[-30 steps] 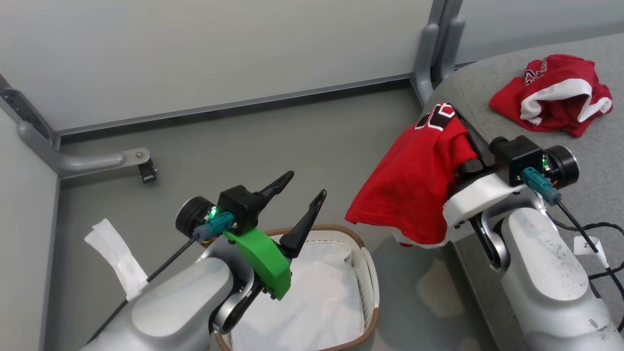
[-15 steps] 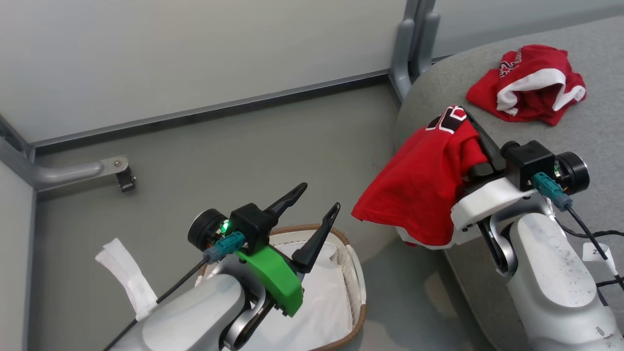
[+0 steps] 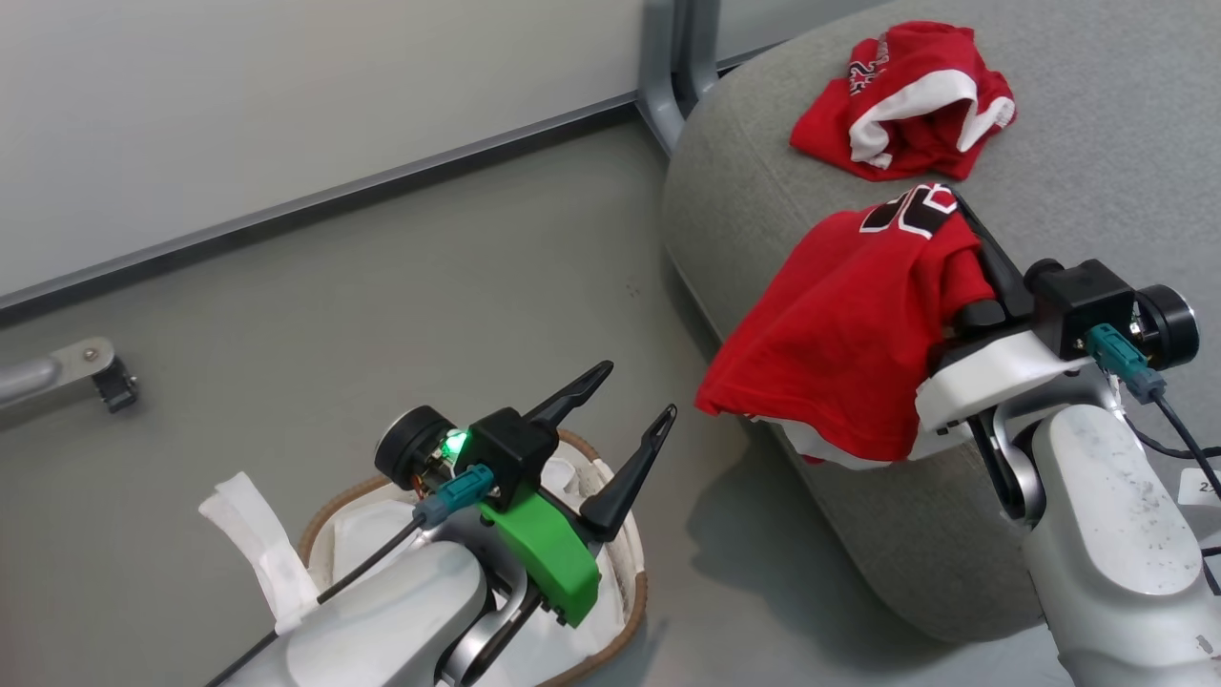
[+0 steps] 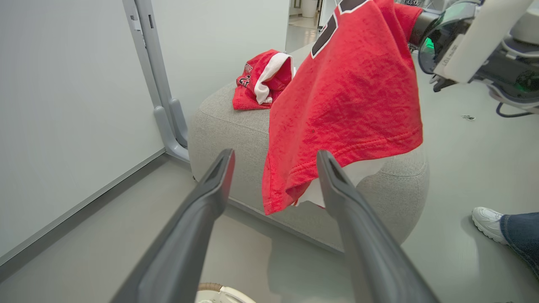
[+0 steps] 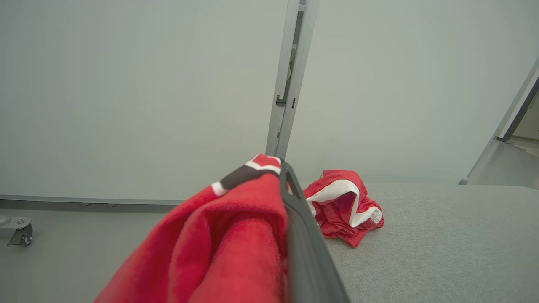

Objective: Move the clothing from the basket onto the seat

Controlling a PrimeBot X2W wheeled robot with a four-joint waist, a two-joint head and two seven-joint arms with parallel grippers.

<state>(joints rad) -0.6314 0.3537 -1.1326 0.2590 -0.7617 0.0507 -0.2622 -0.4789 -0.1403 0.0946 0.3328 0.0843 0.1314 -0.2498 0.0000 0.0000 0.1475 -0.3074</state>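
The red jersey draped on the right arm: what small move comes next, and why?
Probably carry the thin red jersey further over the large grey fabric seat, then open the right jaws: it hangs partly past the seat's rounded edge.

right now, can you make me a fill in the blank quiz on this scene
The right pincer grips the hanging jersey, whose colour is ____.
The crumpled jersey lies ____ the seat.
The left pincer, above the basket, is ____ and empty.
Answers: red; on; open.
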